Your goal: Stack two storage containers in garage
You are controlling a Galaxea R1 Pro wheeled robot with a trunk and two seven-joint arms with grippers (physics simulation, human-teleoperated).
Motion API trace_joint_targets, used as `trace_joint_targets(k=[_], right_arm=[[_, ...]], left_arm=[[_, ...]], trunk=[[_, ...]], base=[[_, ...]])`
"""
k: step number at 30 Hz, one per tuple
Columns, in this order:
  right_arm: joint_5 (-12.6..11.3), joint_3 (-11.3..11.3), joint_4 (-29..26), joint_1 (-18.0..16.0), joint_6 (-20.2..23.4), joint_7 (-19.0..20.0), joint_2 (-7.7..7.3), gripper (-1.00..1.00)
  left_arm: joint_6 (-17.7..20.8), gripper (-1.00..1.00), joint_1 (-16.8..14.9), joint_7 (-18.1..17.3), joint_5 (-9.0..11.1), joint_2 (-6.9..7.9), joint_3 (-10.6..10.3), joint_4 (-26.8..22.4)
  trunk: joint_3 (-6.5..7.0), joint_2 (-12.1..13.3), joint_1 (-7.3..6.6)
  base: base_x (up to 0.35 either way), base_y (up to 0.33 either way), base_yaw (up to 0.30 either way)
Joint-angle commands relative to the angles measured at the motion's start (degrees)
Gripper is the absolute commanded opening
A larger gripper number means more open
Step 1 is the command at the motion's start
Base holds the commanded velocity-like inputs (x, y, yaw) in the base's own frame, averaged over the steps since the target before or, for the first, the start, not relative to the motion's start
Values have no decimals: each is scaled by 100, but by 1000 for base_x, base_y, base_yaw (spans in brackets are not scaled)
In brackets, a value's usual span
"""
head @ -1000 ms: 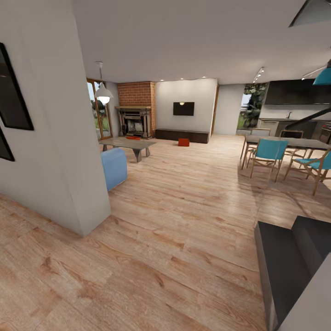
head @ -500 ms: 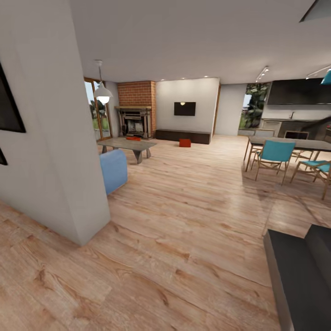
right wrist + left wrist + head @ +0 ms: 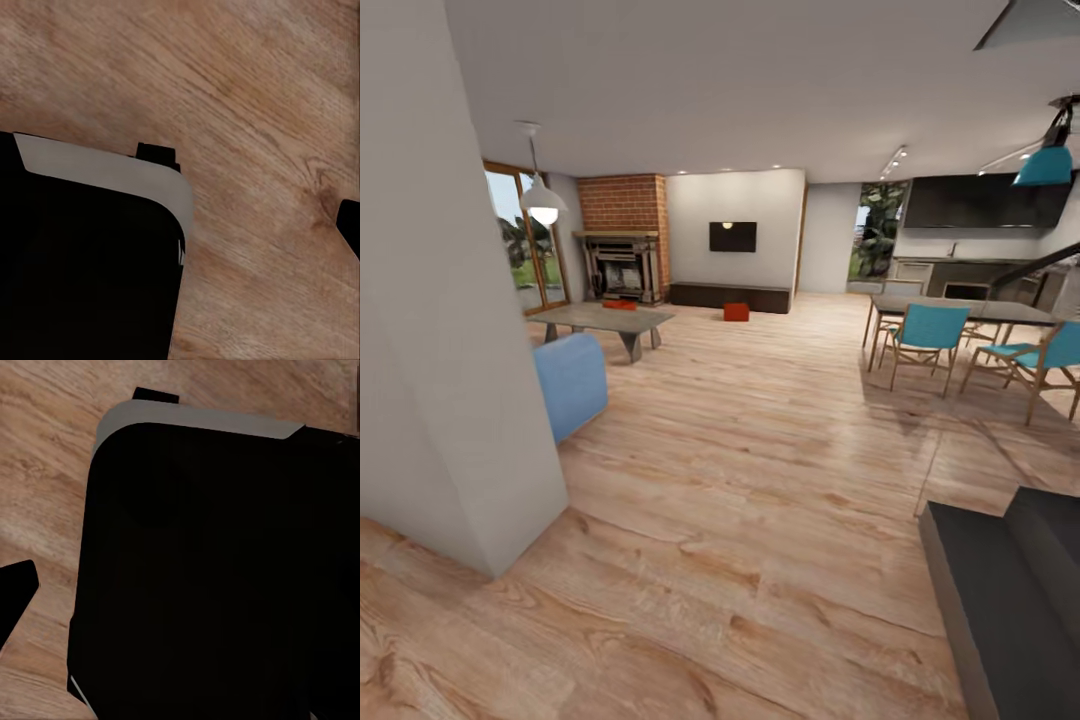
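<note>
Far across the living room, one orange-red storage container sits on the light wood floor in front of the low dark bench under the black TV. The second storage container shows just past the far end of the grey coffee table, before the brick fireplace; whether it rests on the table or the floor I cannot tell. Both wrist views look down on the robot's black base over wood planks. One dark fingertip pokes in at the left wrist picture's edge, and another fingertip at the right wrist picture's edge.
A white wall corner stands close on the left, with the blue sofa just behind it. A dining table with teal chairs is at the right. A dark stepped block fills the near right. Open plank floor runs down the middle.
The whole picture has slid left and the wall's black frames have left the view, so the camera has moved. The containers stay where they were.
</note>
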Motion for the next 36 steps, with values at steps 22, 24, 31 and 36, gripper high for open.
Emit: trace_joint_targets(k=[22,24,31,36], right_arm=[[2,47,17,-10,-30,-20,2,100],[2,46,17,-10,-32,-19,2,100],[20,53,17,-9,-28,-19,2,100],[20,56,17,-10,-12,-24,2,100]], left_arm=[[36,100,1,0,46,0,4,-14],[36,100,1,0,46,0,4,-14],[36,100,1,0,42,0,4,-6],[36,100,1,0,44,0,4,-6]], trunk=[[-6,-3,3],[-6,-3,3],[-6,-3,3],[-6,-3,3]], base=[[322,85,-235],[322,11,-225],[322,1,-30],[323,0,-1]])
